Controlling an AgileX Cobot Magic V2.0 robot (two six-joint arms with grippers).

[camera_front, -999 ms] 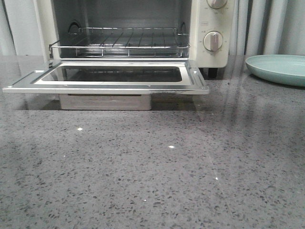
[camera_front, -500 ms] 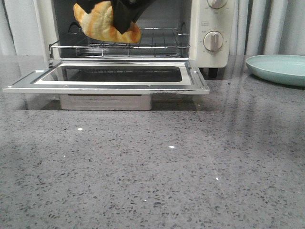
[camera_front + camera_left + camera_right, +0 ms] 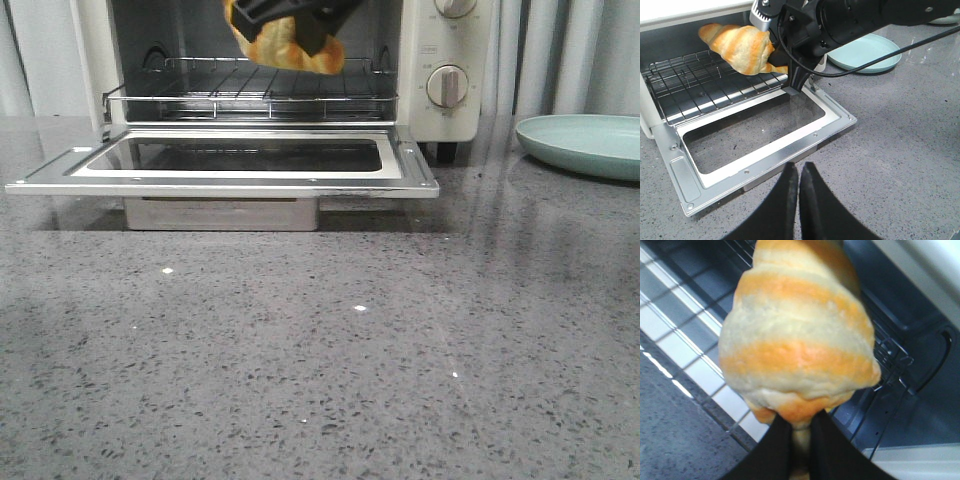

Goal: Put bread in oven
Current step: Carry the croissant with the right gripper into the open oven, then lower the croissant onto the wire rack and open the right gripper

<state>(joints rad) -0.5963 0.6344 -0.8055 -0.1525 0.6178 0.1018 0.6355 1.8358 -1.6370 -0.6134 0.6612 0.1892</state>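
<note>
The bread (image 3: 290, 45), a golden orange croissant with cream stripes, hangs in my right gripper (image 3: 300, 25) just above the wire rack (image 3: 250, 85) at the mouth of the cream-white oven (image 3: 425, 70). The oven door (image 3: 230, 165) lies open and flat. In the left wrist view the bread (image 3: 740, 45) is over the rack's front edge (image 3: 705, 90), held by the right gripper (image 3: 782, 55). In the right wrist view the fingers (image 3: 777, 445) pinch the bread's end (image 3: 800, 355). My left gripper (image 3: 799, 172) is shut and empty, high above the counter, out of the front view.
A pale teal plate (image 3: 585, 140) sits on the grey speckled counter (image 3: 350, 350) to the right of the oven; it also shows in the left wrist view (image 3: 867, 52). A metal crumb tray (image 3: 220, 212) sits under the open door. Curtains hang behind.
Earlier no bread or gripper showed in the front view. My right gripper then came in from above with the bread and has moved it rightward over the rack.
</note>
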